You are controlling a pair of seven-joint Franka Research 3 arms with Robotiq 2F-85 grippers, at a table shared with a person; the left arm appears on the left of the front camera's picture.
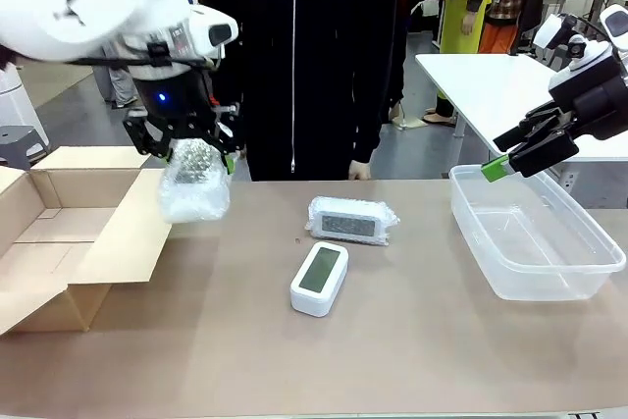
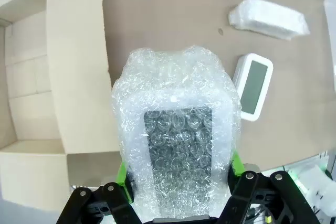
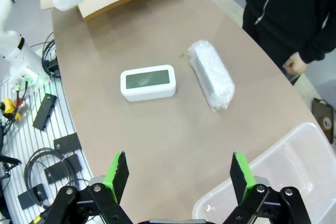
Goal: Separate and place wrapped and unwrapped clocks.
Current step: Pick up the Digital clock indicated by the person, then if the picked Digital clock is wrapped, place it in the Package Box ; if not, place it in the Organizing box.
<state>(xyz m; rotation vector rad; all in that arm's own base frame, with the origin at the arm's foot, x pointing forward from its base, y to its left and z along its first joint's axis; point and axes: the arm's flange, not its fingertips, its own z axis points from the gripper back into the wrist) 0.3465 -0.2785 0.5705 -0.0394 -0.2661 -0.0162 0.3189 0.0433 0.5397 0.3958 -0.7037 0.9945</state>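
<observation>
My left gripper (image 1: pixel 191 149) is shut on a bubble-wrapped clock (image 1: pixel 194 183), which hangs in the air over the right flap of the cardboard box (image 1: pixel 59 223). In the left wrist view the green pads (image 2: pixel 122 174) press both sides of that wrapped clock (image 2: pixel 176 135). A second wrapped clock (image 1: pixel 351 220) lies at the table's middle, near the person. The bare white clock (image 1: pixel 320 278) lies just in front of it, grey screen up. My right gripper (image 1: pixel 500 169) stands open above the left rim of the clear plastic tub (image 1: pixel 535 233), with nothing between its fingers.
The open cardboard box fills the table's left end, its flaps spread outward. The clear tub stands at the right end. A person in a black zipped jacket (image 1: pixel 294 56) stands at the far edge, hands (image 1: pixel 359 171) low.
</observation>
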